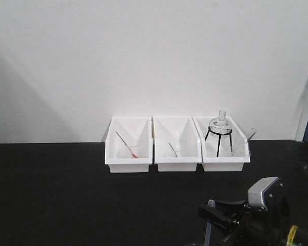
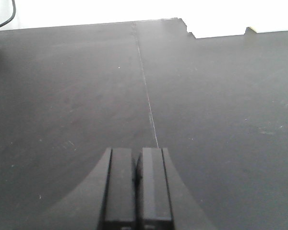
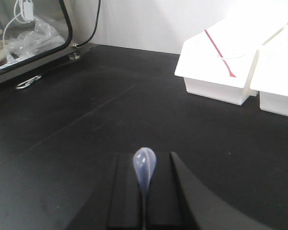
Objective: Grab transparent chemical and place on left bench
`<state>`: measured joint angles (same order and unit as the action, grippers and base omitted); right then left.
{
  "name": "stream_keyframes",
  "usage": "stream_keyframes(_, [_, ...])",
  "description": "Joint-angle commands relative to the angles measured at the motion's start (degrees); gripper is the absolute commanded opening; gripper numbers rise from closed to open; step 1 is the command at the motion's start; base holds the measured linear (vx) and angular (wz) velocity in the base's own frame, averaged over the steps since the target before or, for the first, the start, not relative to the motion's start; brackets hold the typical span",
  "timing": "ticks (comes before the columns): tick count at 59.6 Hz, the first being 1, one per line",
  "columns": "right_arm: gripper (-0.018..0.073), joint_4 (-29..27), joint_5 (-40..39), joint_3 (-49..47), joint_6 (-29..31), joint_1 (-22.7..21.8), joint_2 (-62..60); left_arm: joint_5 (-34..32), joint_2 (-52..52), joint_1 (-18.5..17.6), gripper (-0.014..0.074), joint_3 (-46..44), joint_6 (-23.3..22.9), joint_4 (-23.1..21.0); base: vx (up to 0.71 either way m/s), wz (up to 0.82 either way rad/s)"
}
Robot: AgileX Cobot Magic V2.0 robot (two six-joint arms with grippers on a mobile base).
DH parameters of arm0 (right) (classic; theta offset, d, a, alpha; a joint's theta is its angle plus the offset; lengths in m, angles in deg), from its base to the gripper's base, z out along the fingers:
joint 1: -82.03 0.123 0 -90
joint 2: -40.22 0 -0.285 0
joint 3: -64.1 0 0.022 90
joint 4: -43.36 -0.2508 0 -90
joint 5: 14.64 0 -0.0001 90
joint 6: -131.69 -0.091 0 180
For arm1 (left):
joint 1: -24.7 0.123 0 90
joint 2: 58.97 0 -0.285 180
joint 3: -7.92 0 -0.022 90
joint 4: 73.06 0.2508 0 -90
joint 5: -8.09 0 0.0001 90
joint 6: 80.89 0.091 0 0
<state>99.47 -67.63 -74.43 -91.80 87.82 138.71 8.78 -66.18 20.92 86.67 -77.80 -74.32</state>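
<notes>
Pinching only the pale stirrer [image 3: 144, 167], the right gripper [image 3: 144, 201] risks dropping it near the beaker, its rim just in view.

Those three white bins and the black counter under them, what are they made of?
The bins look like glossy moulded plastic: thin, smooth walls that catch the light. The counter looks like a matte black laminate or resin slab, with a fine seam visible from the left wrist; exact material unclear.

Round flask on black tripod [image 1: 219, 129] in rightmost white bin [image 1: 235, 163].
</notes>
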Motion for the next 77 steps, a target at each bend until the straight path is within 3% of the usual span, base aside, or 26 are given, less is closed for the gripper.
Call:
stream_keyframes(1, [0.0275,-1.78,-5.26,-1.65,1.06,-0.09,-1.6,-4.49,1.1,-0.1,-0.0004,0.93,-0.45,-0.04,0.0,0.0])
stream_keyframes(7, [0.0412,-1.78,-5.32,-1.58,0.84,-0.09,-1.6,-4.49,1.1,-0.1,-0.0004,0.93,-0.45,-0.04,0.0,0.0])
stream_keyframes(15, [0.0516,-1.78,-5.4,-1.58,-0.49,-0.09,-1.6,-4.49,1.1,-0.1,-0.0004,0.93,-0.45,-0.04,0.0,0.0])
stream_keyframes(26, [0.0521,-1.42,-6.96,-1.58,-2.46,-0.09,-1.6,-4.49,1.1,-0.1,-0.0004,0.93,-0.45,-0.04,0.0,0.0])
stream_keyframes(31, [0.0508,2.11,-9.45,-1.58,-2.4,-0.09,-1.6,-4.49,1.1,-0.1,-0.0004,0.93,-0.45,-0.04,0.0,0.0])
stream_keyframes(36, [0.0485,8.88,-12.46,-1.58,0.7,-0.09,-1.6,-4.49,1.1,-0.1,-0.0004,0.93,-0.45,-0.04,0.0,0.0])
stream_keyframes(40, [0.0463,10.41,-11.77,-1.58,1.39,-0.09,-1.6,-4.49,1.1,-0.1,-0.0004,0.93,-0.45,-0.04,0.0,0.0])
stream_keyframes(47, [0.0427,5.9,-9.54,-1.58,-5.89,-0.09,-1.6,-4.49,1.1,-0.1,-0.0004,0.93,-0.45,-0.04,0.0,0.0])
stream_keyframes(54, [0.0403,4.65,-11.55,-1.58,-5.55,-0.09,-1.67,-4.49,1.1,-0.1,-0.0004,0.93,-0.45,-0.04,0.0,0.0])
stream_keyframes(63, [0.0351,-3.8,-11.41,-1.58,-5.37,-0.09,-2.87,-4.49,1.1,-0.1,-0.0004,0.93,-0.45,-0.04,0.0,0.0])
stream_keyframes(70, [0.0225,-9.13,-6.39,-1.58,-5.37,-0.09,-6.61,-4.49,1.1,-0.1,-0.0004,0.93,-0.45,-0.04,0.0,0.0])
stream_keyframes(77, [0.0043,-8.07,6.34,-1.58,-5.7,-0.09,-14.04,-4.49,1.1,-0.1,-0.0004,0.93,-0.45,-0.04,0.0,0.0])
